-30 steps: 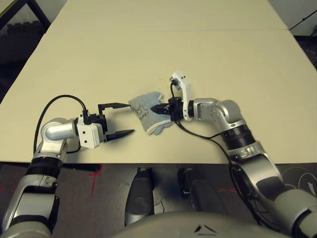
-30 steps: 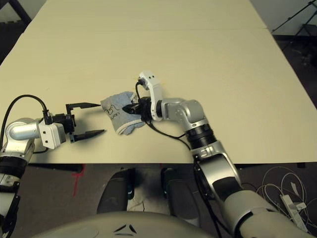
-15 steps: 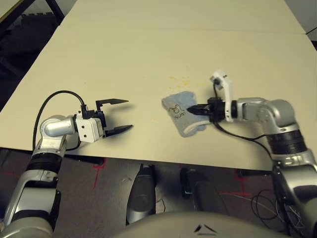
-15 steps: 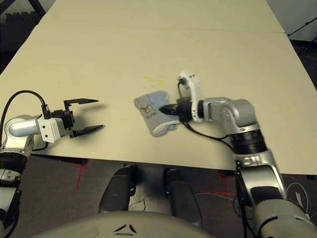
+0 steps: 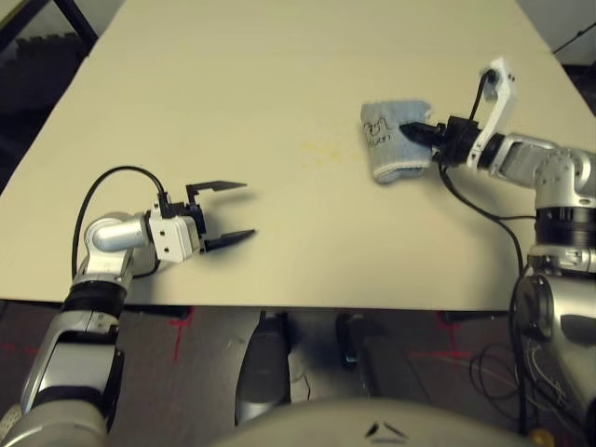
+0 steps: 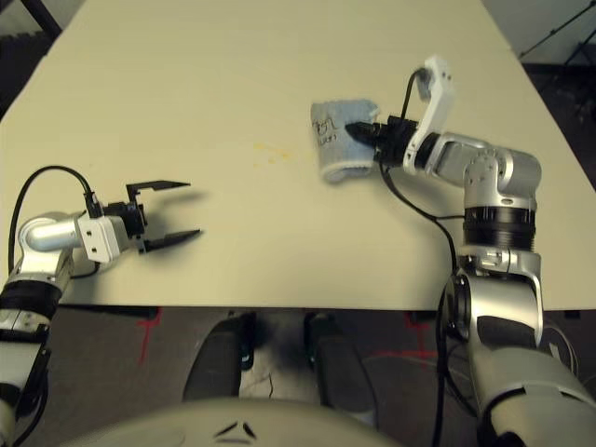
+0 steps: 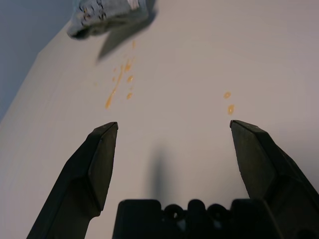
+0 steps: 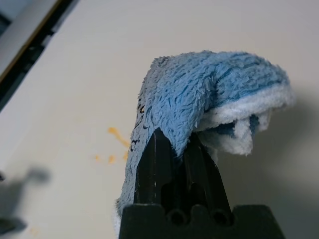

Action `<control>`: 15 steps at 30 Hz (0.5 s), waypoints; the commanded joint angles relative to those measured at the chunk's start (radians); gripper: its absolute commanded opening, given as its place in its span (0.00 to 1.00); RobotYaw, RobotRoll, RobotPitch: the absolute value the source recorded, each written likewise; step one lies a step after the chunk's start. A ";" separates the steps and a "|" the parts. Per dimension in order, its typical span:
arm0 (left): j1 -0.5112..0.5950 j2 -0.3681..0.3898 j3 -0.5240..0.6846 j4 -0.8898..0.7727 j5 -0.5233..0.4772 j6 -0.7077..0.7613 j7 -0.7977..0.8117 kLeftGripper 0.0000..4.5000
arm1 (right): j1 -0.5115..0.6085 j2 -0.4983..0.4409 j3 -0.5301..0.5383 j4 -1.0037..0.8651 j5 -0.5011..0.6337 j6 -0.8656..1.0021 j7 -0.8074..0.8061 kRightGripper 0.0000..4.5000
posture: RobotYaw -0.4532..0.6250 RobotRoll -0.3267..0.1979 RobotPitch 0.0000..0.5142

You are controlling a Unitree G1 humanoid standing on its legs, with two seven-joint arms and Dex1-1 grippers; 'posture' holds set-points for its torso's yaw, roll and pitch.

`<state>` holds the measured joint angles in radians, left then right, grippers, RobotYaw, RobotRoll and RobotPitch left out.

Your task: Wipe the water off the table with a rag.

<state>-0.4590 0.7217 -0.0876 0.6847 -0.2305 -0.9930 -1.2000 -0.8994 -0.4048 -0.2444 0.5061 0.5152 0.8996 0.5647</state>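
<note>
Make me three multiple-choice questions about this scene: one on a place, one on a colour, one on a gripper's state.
1. Where are the orange droplets?
A) On the floor
B) On the table, between the left gripper and the rag
C) On the robot's right forearm

2. What colour is the rag's hem?
A) White
B) Red
C) Green

3. How is the left gripper?
A) Shut on the rag
B) Shut and empty
C) Open and empty

1: B, the droplets dot the table between the left gripper and the rag.
2: A, a white hem edges the blue cloth.
3: C, its two fingers stand apart with nothing between them.
</note>
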 commanded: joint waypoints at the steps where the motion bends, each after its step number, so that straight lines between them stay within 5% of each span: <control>1: 0.003 0.001 -0.006 0.021 0.017 -0.010 -0.002 1.00 | -0.038 0.044 0.064 0.132 -0.070 -0.075 0.000 0.01 | 0.66 0.62 0.38; 15: 0.014 0.011 -0.004 -0.022 0.011 0.011 0.002 1.00 | -0.215 0.297 0.178 0.508 -0.209 -0.275 0.138 0.01 | 0.69 0.62 0.39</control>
<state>-0.4584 0.7224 -0.0873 0.6779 -0.2282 -0.9905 -1.1987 -1.1066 -0.1457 -0.0912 0.9805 0.3154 0.6240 0.6709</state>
